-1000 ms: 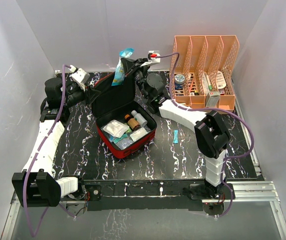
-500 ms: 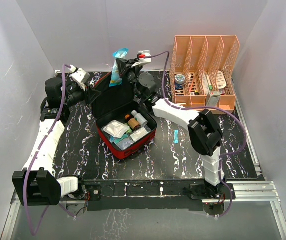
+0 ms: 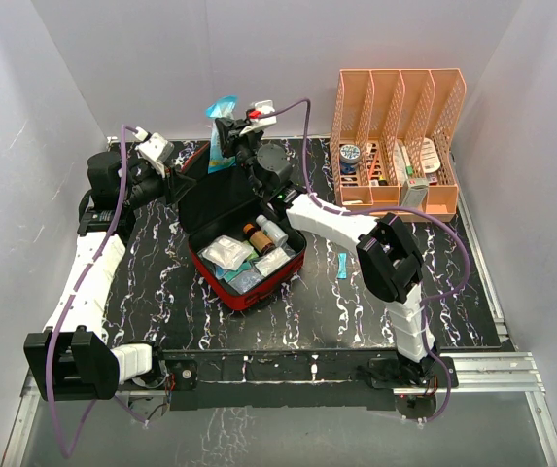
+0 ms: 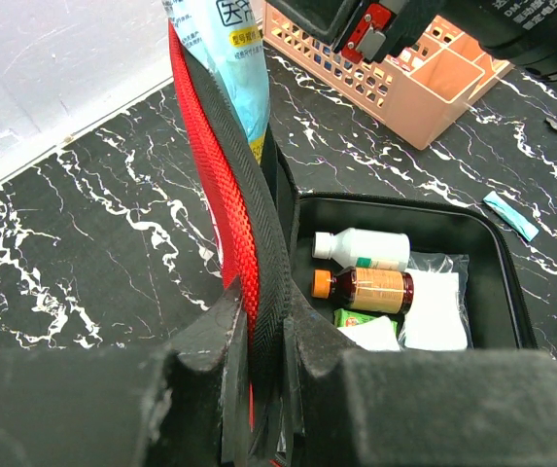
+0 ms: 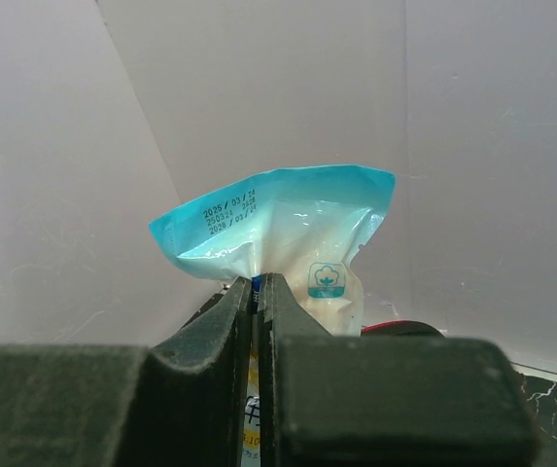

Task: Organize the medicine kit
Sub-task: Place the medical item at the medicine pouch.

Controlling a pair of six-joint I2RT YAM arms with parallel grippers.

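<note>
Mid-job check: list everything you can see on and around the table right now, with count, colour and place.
medicine kit: one, red with black lining, table centre, open, lid raised
packet: one, blue and white, above the lid's far edge
white bottle: one, white, inside the kit
brown bottle: one, brown with orange cap, inside the kit beside the white bottle
green box: one, green, inside the kit, partly hidden
clear bags: about three, clear, some with white pads, inside the kit
file rack: one, orange-pink, four slots, far right; contents too small to name
strip: one, teal, on the table right of the kit
table: one, black with white veins
left gripper: shut on the kit's lid edge
right gripper: shut on the packet
</note>
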